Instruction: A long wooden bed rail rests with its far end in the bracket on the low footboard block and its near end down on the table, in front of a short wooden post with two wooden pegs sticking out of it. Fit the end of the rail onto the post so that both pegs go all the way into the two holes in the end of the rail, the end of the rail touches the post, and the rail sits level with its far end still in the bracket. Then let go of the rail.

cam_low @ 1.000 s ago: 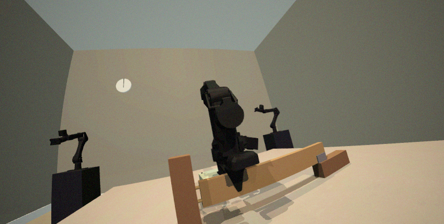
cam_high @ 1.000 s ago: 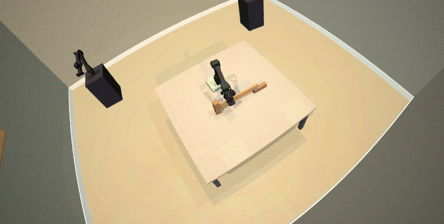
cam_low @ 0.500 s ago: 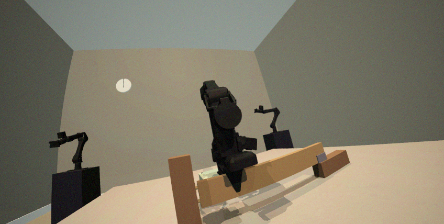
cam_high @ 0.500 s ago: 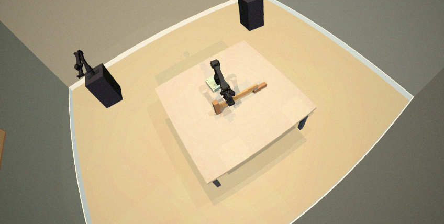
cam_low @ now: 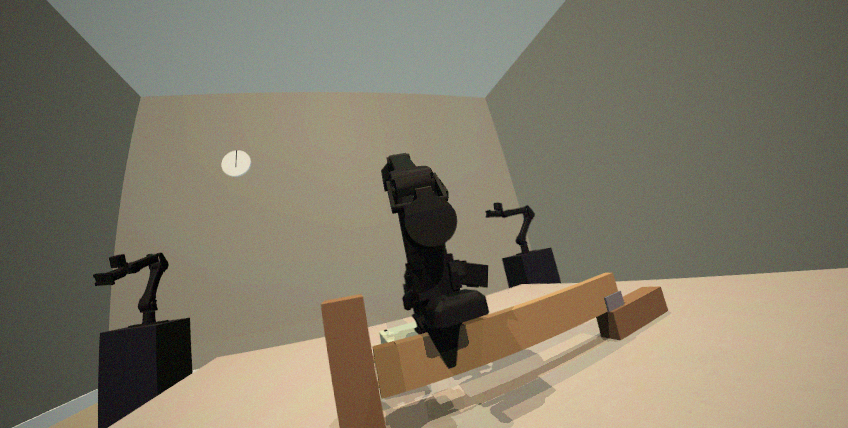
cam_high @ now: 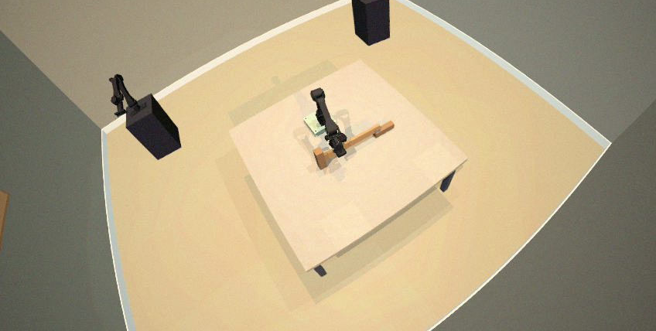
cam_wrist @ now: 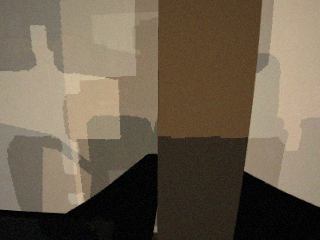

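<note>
The long wooden rail (cam_high: 363, 136) (cam_low: 535, 319) (cam_wrist: 207, 70) runs from the post to the footboard block (cam_high: 386, 127) (cam_low: 642, 312). Its far end sits in the grey bracket (cam_low: 613, 301). Its near end is raised off the table, right beside the short wooden post (cam_high: 319, 158) (cam_low: 351, 358). In the exterior view only a hairline shows between rail end and post, and no peg is visible. I cannot tell whether they fully touch. The rail looks about level. My gripper (cam_high: 339, 151) (cam_low: 447, 345) (cam_wrist: 179, 164) is shut on the rail near the post, one finger on each side.
The pale green base plate (cam_high: 312, 124) (cam_low: 399, 331) of my arm lies behind the rail on the table (cam_high: 285, 180) (cam_low: 743, 352). Two other arms stand on dark pedestals (cam_high: 154, 130) (cam_high: 370, 19) away from the table.
</note>
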Controlling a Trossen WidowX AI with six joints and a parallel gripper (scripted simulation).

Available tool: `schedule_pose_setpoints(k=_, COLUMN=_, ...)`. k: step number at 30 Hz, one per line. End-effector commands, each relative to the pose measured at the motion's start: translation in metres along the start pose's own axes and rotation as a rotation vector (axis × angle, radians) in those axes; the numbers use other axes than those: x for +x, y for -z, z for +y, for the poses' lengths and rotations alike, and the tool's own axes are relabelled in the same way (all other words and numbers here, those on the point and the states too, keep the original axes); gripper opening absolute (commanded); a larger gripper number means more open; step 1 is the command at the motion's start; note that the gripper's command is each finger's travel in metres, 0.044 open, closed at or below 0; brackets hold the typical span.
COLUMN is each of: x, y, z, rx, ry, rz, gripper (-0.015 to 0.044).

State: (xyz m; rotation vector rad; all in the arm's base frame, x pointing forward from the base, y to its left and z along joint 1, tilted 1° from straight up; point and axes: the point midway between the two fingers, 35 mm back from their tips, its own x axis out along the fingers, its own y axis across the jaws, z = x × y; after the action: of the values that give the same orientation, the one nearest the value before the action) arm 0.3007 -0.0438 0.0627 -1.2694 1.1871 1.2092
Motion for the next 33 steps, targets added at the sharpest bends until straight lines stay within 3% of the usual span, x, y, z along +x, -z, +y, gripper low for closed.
schedule_pose_setpoints(k=1, x=-0.0017, y=0.0032, z=-0.0007, rx=-0.003, ry=0.001, rz=0.004, gripper=0.0)
schedule_pose_setpoints(k=17, x=-0.0013, y=0.0064, z=-0.0011, rx=-0.003, ry=0.001, rz=0.004, gripper=0.0)
schedule_pose_setpoints(k=33, x=-0.0003, y=0.0022, z=-0.0001, rx=-0.002, ry=-0.002, rz=-0.003, gripper=0.042)
